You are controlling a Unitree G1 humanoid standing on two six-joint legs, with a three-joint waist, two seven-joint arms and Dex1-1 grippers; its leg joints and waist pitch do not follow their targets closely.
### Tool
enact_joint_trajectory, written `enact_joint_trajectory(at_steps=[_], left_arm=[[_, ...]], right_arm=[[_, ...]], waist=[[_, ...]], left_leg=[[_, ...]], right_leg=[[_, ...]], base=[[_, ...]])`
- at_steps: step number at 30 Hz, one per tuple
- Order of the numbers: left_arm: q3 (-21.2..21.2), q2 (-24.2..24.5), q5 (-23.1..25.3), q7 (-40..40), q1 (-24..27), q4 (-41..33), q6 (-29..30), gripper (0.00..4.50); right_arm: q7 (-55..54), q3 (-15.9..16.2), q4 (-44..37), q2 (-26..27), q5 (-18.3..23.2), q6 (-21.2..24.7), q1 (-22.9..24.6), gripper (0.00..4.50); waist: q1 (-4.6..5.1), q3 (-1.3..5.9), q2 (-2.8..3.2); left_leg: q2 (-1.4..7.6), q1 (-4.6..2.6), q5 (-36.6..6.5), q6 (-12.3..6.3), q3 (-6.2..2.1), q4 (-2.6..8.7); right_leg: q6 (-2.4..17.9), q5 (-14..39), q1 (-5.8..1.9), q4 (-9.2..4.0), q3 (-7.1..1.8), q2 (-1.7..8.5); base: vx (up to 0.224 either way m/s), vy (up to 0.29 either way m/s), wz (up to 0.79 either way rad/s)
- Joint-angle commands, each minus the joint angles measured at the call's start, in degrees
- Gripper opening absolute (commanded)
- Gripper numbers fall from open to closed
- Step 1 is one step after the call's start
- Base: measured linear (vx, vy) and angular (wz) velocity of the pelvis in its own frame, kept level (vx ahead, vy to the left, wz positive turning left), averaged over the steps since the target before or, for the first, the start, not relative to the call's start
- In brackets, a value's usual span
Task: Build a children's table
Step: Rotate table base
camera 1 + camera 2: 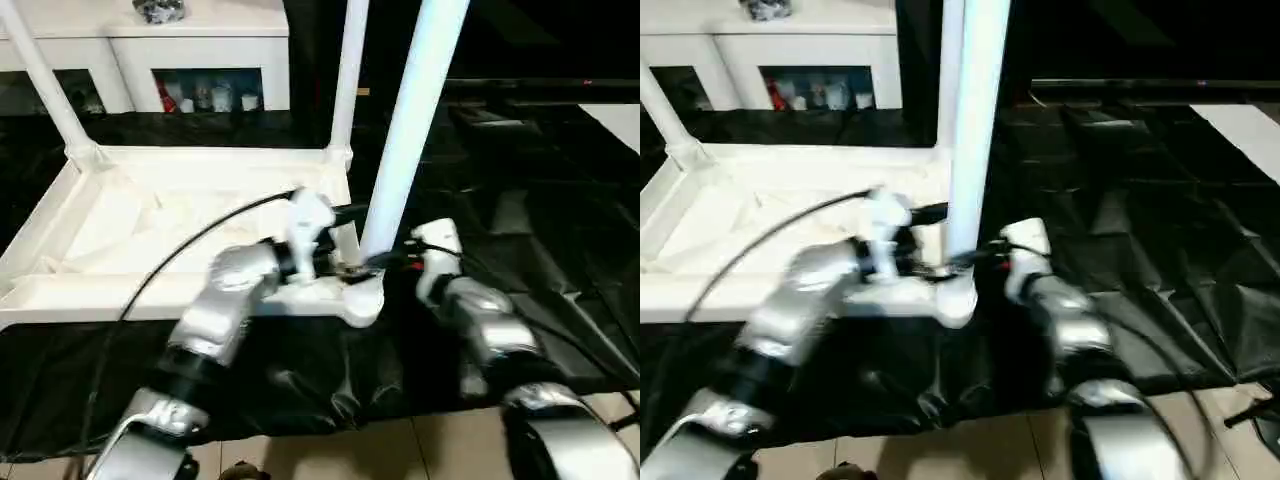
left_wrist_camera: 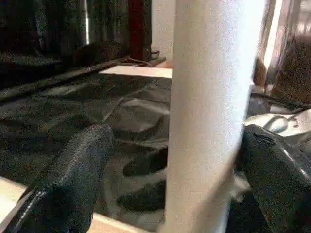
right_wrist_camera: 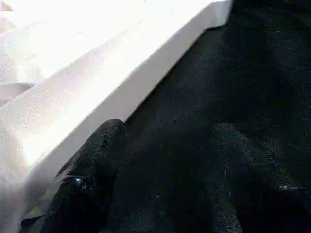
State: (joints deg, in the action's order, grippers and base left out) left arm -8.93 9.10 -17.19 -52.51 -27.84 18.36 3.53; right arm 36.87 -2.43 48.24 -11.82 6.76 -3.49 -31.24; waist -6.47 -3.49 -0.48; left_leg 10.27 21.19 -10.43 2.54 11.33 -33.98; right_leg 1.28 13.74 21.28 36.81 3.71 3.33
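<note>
The children's table lies upside down on a black sheet, its white rimmed underside [image 1: 100, 297] facing up. Two legs stand in the far corner sockets, one at the far left [image 1: 45, 80] and one at the far right [image 1: 348, 80]. A third leg [image 1: 410, 120] stands upright in the near right socket [image 1: 362, 295]. My left gripper [image 2: 177, 138] is open around this leg low down, its fingers [image 2: 73, 184] on either side with a gap. My right gripper [image 3: 170, 131] is open beside the table's rim [image 3: 97, 97] over the black sheet, holding nothing.
A white cabinet [image 1: 200, 40] with glass doors stands behind the table. The black sheet [image 1: 520, 200] spreads wide to the right, with a white panel [image 1: 615, 120] at its far right. Tiled floor [image 1: 400, 450] shows at the near edge. My left arm's black cable [image 1: 200, 235] arcs above the table.
</note>
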Motion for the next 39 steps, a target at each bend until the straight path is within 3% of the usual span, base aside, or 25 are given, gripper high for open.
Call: enact_joint_trajectory(at_steps=[1, 5, 9, 13, 18, 20, 21, 22, 23, 24, 25, 26, 27, 28, 29, 30, 31, 32, 33, 34, 35, 36, 37, 38, 39], left_arm=[[-0.01, 0.9, -2.05, -2.1, 1.49, -2.56, 1.54, 4.47], [1.07, 4.84, -7.61, -4.55, 8.96, -10.12, 8.41, 4.47], [3.2, 5.8, -6.79, -1.78, 11.95, -11.69, 7.79, 4.47], [7.42, 5.67, -1.51, 6.86, 14.51, -11.32, 4.26, 4.47], [16.44, 2.61, 8.37, 29.1, 20.01, -18.66, 4.24, 4.47], [16.88, 2.2, 10.17, 33.92, 21.26, -21.93, 8.16, 4.47], [16.74, 2.25, 10.67, 34.67, 21.44, -22.45, 8.52, 4.47], [16.44, 1.93, 11.27, 36.15, 21.69, -23.14, 8.99, 4.47], [15.9, 1.4, 12.08, 37.61, 21.44, -22.95, 8.92, 4.47], [15.67, 1.17, 12.43, 38.23, 21.2, -22.6, 8.74, 4.47], [15.46, 0.94, 12.77, 38.83, 20.98, -22.26, 8.57, 4.47], [14.63, 0.87, 13.68, 39.79, 20.26, -21.05, 9.17, 4.47], [14.5, 0.63, 13.61, 40.09, 19.99, -20.5, 9.61, 4.47], [14.75, 0.14, 13.03, 40.5, 18.88, -19.38, 9.9, 4.47], [14.79, 0.08, 12.88, 40.47, 18.68, -19.19, 9.9, 4.47], [14.99, -0.33, 13.23, 40.71, 18.36, -19.14, 9.83, 4.47], [14.99, -0.33, 13.23, 40.71, 18.36, -19.14, 9.83, 4.47], [15.23, -0.39, 14.33, 41.75, 18.24, -19.89, 10.49, 4.47], [15.28, -0.26, 14.68, 42.08, 18.26, -20.12, 10.59, 4.47], [15.26, 0.05, 15.15, 42.41, 18.3, -20.27, 10.37, 4.47], [14.9, 0.68, 15.07, 41.96, 18.26, -20.31, 11.6, 4.47], [14.56, 1.12, 14.56, 41.07, 18.31, -20.3, 12.17, 4.47], [14.5, 1.2, 14.35, 40.77, 18.36, -20.32, 12.15, 4.47], [14.34, 1.34, 13.93, 40.3, 18.43, -20.32, 11.94, 4.47], [13.49, 2.03, 14.24, 39.28, 18.51, -20.16, 11.94, 4.47]], right_arm=[[2.33, 0.59, -3.3, -0.93, 1.0, 0.28, 1.27, 3.17], [5.15, -0.13, -14.71, -3.39, 4.05, 3.23, 7.92, 3.17], [4.04, -0.15, -19.03, -4.55, 3.39, 3.64, 11.2, 3.17], [0.32, -1.46, -24.73, -5.04, 2.17, 4.86, 14.97, 3.17], [-10.56, -2.52, -36.1, -1.99, -2.58, 7.65, 21.1, 3.17], [-13.26, -2.03, -37.75, -0.01, -2.65, 8.5, 22.17, 3.17], [-13.68, -1.94, -37.99, 0.34, -2.44, 8.79, 22.34, 3.17], [-14.3, -1.57, -37.95, 0.96, -2.21, 8.78, 22.5, 3.17], [-15.24, -1.11, -37.59, 1.62, -2.4, 8.6, 22.45, 3.17], [-15.59, -0.98, -37.42, 1.86, -2.46, 8.51, 22.37, 3.17], [-15.92, -0.87, -37.25, 2.09, -2.52, 8.44, 22.29, 3.17], [-16.83, -0.69, -36.98, 2.56, -2.77, 8.49, 22.06, 3.17], [-17.19, -0.48, -37.17, 2.61, -3.08, 8.55, 22.06, 3.17], [-17.62, -0.9, -37.35, 2.77, -2.48, 9.71, 21.61, 3.17], [-17.68, -0.98, -37.38, 2.78, -2.36, 9.92, 21.52, 3.17], [-17.95, -1.18, -37.95, 2.92, -2.32, 10.73, 21.53, 3.17], [-17.95, -1.18, -37.95, 2.92, -2.32, 10.73, 21.53, 3.17], [-18.6, -1.26, -39.67, 3.2, -2.86, 12.04, 22.21, 3.17], [-18.77, -1.23, -40.19, 3.26, -3.06, 12.32, 22.48, 3.17], [-18.92, -1.2, -40.7, 3.31, -3.19, 12.52, 22.78, 3.17], [-19.42, -1.39, -41.26, 3.35, -3.05, 12.87, 23.14, 3.17], [-19.83, -1.64, -41.55, 3.32, -2.81, 13.14, 23.43, 3.17], [-19.91, -1.71, -41.6, 3.31, -2.75, 13.2, 23.52, 3.17], [-20.19, -1.73, -41.71, 3.22, -2.57, 13.31, 23.71, 3.17], [-20.6, -1.61, -41.57, 2.91, -2.98, 13.33, 23.86, 3.17]], waist=[[-0.53, 4.1, 0.28], [-0.98, 4.11, 0.93], [-0.99, 3.82, 0.91], [-0.78, 3.46, 0.61], [-0.13, 3.44, -0.8], [0.01, 3.53, -0.45], [-0.22, 3.07, -1.29], [0.96, 4.09, 1.47], [1.76, 4.14, 1.99], [3.21, 3.85, 2.87], [3.45, 3.8, 3.01], [3.45, 3.53, 2.68], [3.53, 3.56, 1.87], [3.44, 3.3, 0.68], [2.42, 2.72, -0.18], [-0.38, 3.35, -1.93], [-1.24, 3.43, -2.51], [-2.99, 3.37, -2.26], [-3.35, 3.51, -2.66], [-3.56, 3.65, -2.52], [-3.6, 3.81, -1.51], [-2.89, 4.22, -0.21], [-2.34, 4.31, 0.16], [-1.74, 4.89, 1.23], [-0.78, 4.87, 2.09]], left_leg=[[3.87, -0.66, -6.9, -3.28, -1.75, 3.28], [4.03, -0.62, -7.04, -3.68, -1.88, 3.37], [3.81, -0.67, -9.12, -2.98, -1.78, 3.49], [3.71, -0.76, -11.54, -1.41, -2.01, 3.95], [3.55, -0.39, -9.49, -1.9, -2.02, 4.01], [3.84, -0.35, -8.7, -2.27, -2.17, 4.04], [2.22, 2.67, -7.88, -6.01, -4.23, 4.97], [3.75, 0.69, -9.8, -10.62, -8.0, 4.78], [4.99, 0.34, -10.0, -12.33, -10.05, 5.2], [6.95, -0.37, -10.18, -17.09, -14.18, 6.39], [7.11, -1.46, -9.27, -19.05, -15.69, 6.52], [6.92, -1.8, -11.02, -20.19, -18.03, 7.15], [5.37, -1.35, -11.43, -20.63, -18.24, 7.48], [5.5, -0.81, -10.83, -20.04, -12.86, 5.46], [2.13, 1.42, -11.2, -16.63, -9.9, 2.82], [-1.27, 1.04, -5.83, -7.56, -6.2, -2.55], [-0.75, 3.29, -3.19, -5.76, -6.05, -3.05], [-0.93, 4.9, -3.42, -4.96, -6.62, -4.84], [-1.15, 6.18, -5.25, -5.6, -7.38, -5.78], [-1.36, 6.28, -5.15, -5.62, -7.57, -5.67], [-1.16, 5.04, -3.19, -4.88, -7.62, -3.94], [-0.02, 3.37, 0.57, -4.04, -6.94, -0.51], [0.85, 1.99, 2.61, -4.05, -6.79, 0.75], [4.17, -0.71, 5.06, -6.68, -7.95, 1.68], [6.51, -1.52, 6.17, -7.6, -8.95, 2.27]], right_leg=[[14.67, -3.04, -2.45, -3.89, -3.19, 5.8], [14.07, -3.77, -2.24, -3.76, -3.18, 5.55], [12.87, 1.63, -1.99, -4.69, -3.33, 5.5], [10.33, 7.88, -1.86, -5.42, -3.45, 5.52], [7.83, 7.64, -1.89, -5.53, -3.39, 5.39], [8.27, 5.76, -1.74, -5.13, -3.38, 5.46], [8.25, 4.69, -3.69, -4.76, -0.56, 5.9], [10.7, 2.69, -2.93, -4.31, 2.2, 4.3], [11.92, 1.08, -2.71, -2.96, 2.85, 2.95], [12.28, 4.57, -1.61, 0.59, 3.21, 0.63], [12.63, 7.88, -0.37, 1.88, 3.06, 0.06], [13.08, 11.74, 1.25, 4.43, 1.93, -0.66], [12.67, 10.96, 1.57, 4.6, -0.16, -0.26], [13.33, 4.03, 1.13, 1.17, -3.44, 2.91], [13.71, 2.24, 0.71, -3.73, -5.9, 5.66], [1.3, 14.57, -0.96, -7.34, -7.39, 9.76], [-4.32, 19.23, -3.05, -7.41, -8.5, 10.59], [-14.34, 23.82, -3.34, -7.57, -10.47, 10.86], [-16.42, 17.28, -4.47, -6.09, -11.18, 10.94], [-15.05, 11.31, -4.85, -5.61, -10.78, 10.71], [-8.03, -2.52, -4.39, -4.59, -9.32, 9.05], [0.47, -13.97, -4.02, -2.96, -6.24, 5.4], [2.58, -16.77, -3.47, -2.32, -4.64, 3.86], [5.24, -16.15, -1.77, -0.92, -3.27, 2.8], [8.35, -12.25, -0.9, -0.61, -2.77, 3.47]], base=[[0.0, 0.0, 0.0], [0.0, 0.0, 0.0], [0.0, 0.0, 0.0], [0.0, 0.0, 0.0], [0.0, 0.0, 0.0], [0.0, 0.0, 0.0], [0.0, 0.0, 0.0], [0.008, -0.023, 0.37], [0.022, -0.048, 0.51], [0.022, -0.048, 0.51], [-0.007, -0.075, 0.54], [-0.011, -0.119, 0.65], [-0.011, -0.119, 0.65], [-0.006, -0.184, 0.53], [-0.005, -0.105, 0.21], [-0.002, -0.179, 0.28], [-0.007, -0.162, -0.04], [-0.012, -0.212, -0.03], [-0.014, -0.138, -0.11], [-0.007, -0.076, 0.01], [0.0, 0.0, 0.0], [0.0, 0.0, 0.0], [0.0, 0.0, 0.0], [0.0, 0.0, 0.0], [-0.011, 0.084, 0.04]])
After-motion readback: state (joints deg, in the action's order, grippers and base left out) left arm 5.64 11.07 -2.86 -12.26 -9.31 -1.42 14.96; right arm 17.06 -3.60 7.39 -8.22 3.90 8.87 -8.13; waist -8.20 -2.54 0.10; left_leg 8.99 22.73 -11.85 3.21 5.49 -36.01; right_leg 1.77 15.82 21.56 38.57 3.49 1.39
